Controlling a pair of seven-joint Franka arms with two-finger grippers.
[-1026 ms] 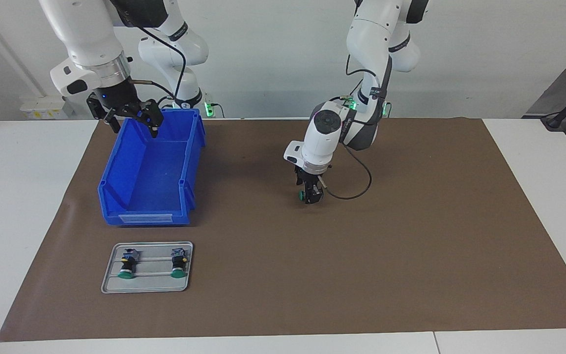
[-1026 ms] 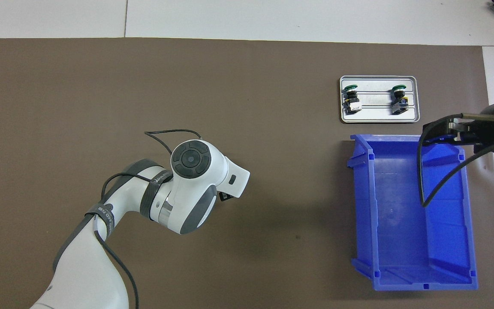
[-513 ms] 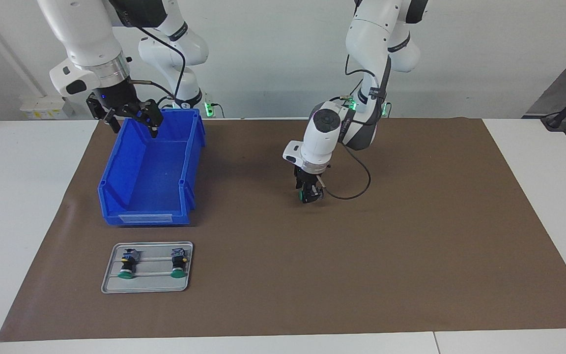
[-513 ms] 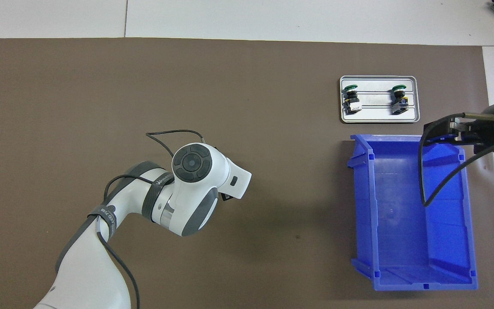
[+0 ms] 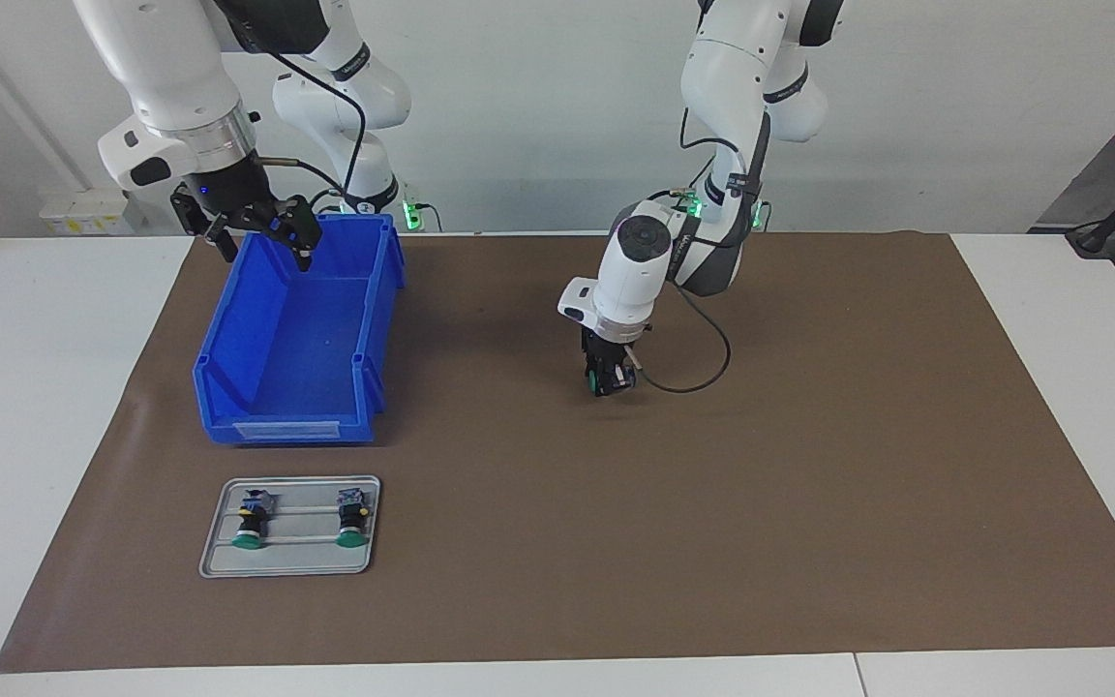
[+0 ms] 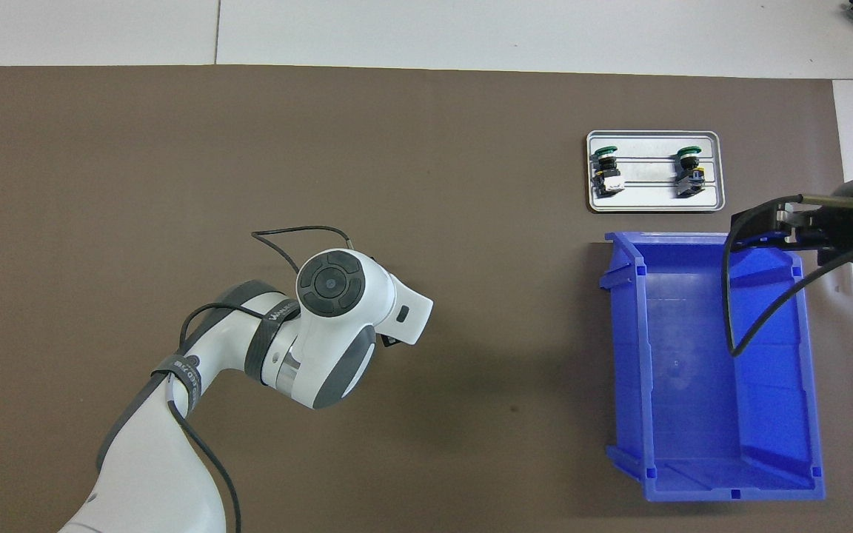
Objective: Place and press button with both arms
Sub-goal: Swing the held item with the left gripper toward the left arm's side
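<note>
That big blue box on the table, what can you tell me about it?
The blue bin looks like moulded plastic: an open-topped rectangular storage box with tall walls, a rim and a lowered cut-out front bearing a pale label strip. It stands upright on the brown mat toward the right arm's end of the table, and nothing can be seen in it. The metal tray lies just in front of it, apart. The right gripper hangs over its rim nearest the tray.

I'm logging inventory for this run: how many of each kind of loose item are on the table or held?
Green-capped buttons: 3, two on the tray, one held by the left gripper
Metal tray: 1
Blue bin: 1, under the right gripper
Total: 5
</note>
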